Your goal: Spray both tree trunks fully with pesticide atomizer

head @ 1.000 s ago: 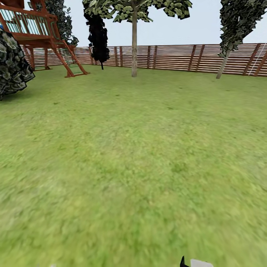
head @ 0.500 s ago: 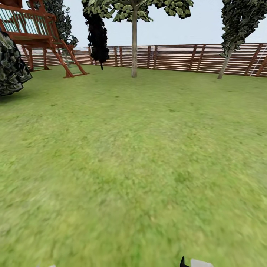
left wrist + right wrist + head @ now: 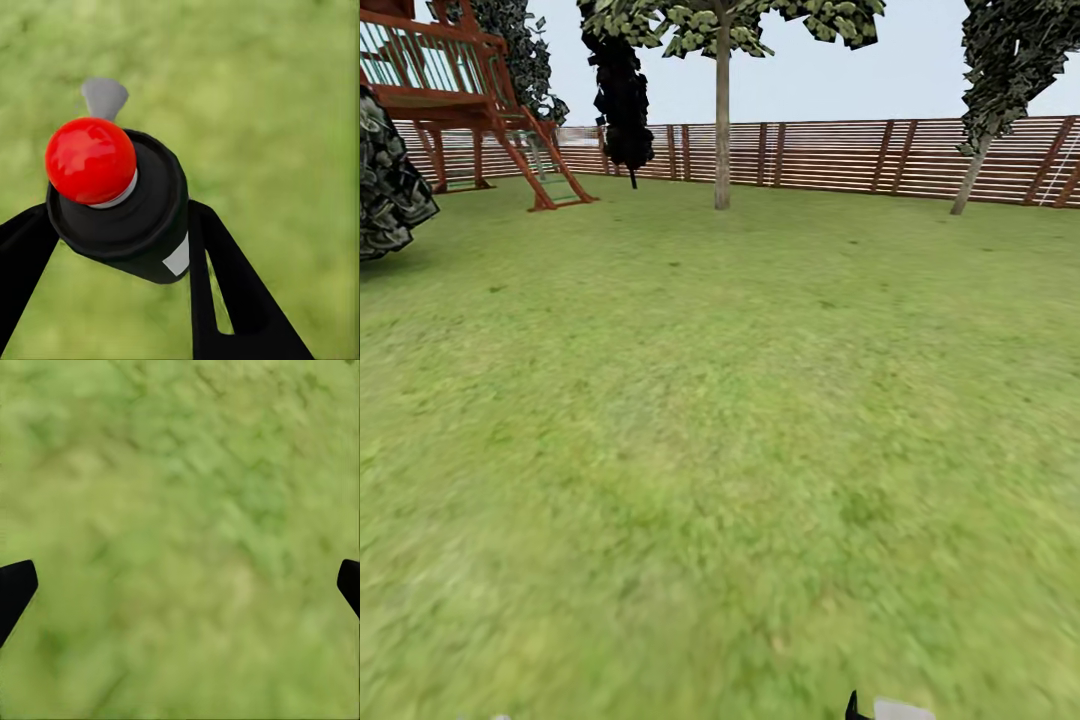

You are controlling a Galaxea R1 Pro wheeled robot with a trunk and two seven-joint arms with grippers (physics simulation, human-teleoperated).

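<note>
We have rolled slightly forward across the lawn [image 3: 720, 450]; our left gripper [image 3: 120, 247] pinches the pesticide atomizer [image 3: 120, 202], our right gripper [image 3: 180, 581] spread. Trees remain far.

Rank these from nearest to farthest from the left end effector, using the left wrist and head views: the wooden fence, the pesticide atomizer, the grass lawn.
1. Pesticide atomizer: gripped between the left end effector's fingers.
2. Grass lawn: beneath the end effector, stretching ahead.
3. Wooden fence: along the lawn's far edge, behind the trees.
</note>
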